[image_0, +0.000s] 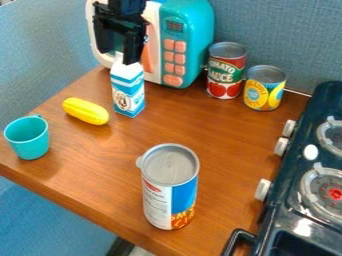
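Observation:
The black gripper (119, 54) hangs at the upper left, in front of the toy microwave, with its two fingers spread apart. Just below it a blue and white milk carton (127, 95) stands upright, its narrow white top between the fingertips; whether they touch it cannot be told. A yellow corn-like toy (85, 111) lies to the left of the carton. Further left, near the table's edge, is a teal cup (28, 141). Toward the front stands a tall can (170, 192) with a silver lid and a blue, white and orange label.
Behind the carton is the teal and white microwave (187, 35). A red and green tomato can (226, 72) and a shorter yellow can (264, 89) stand at the back right of the wooden table (220, 135). A dark toy stove (300, 200) with white knobs borders the right side.

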